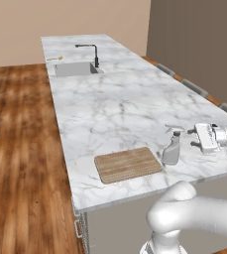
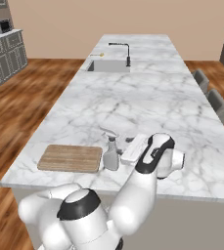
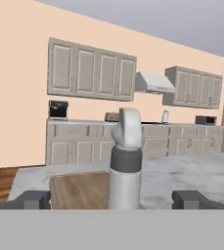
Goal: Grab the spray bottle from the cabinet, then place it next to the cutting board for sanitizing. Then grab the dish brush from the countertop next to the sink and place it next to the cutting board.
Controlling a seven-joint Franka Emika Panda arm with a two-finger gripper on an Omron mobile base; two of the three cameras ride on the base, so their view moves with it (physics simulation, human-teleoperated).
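The spray bottle (image 1: 172,150) stands upright on the countertop (image 1: 115,104), just beside the right-hand short edge of the cutting board (image 1: 128,164). From the right base camera the same arrangement reads as bottle (image 2: 111,155) next to board (image 2: 71,157), with a narrow strip of marble between them. Judged from this layout, the first half of the task is complete: the bottle is out of the cabinet and set next to the board.

The gripper (image 3: 114,200) sits level with the bottle. In the hand camera the bottle (image 3: 125,161) rises between the two dark fingertips (image 3: 33,199), which stand wide apart with clear space on both sides of the bottle body. The jaws are fully spread and hold nothing; the bottle rests on its own base.

The second half is not yet begun. The dish brush (image 1: 55,59) appears as a thin pale stick with a yellow end at the far end of the slab, just beside the sink (image 1: 74,69) on the side away from the black faucet (image 1: 90,52). It lies well apart from the board.

Remaining steps, as a judgement: clear the hand from the bottle without tipping it, reach the sink end, pick up the brush, and place it by the board.
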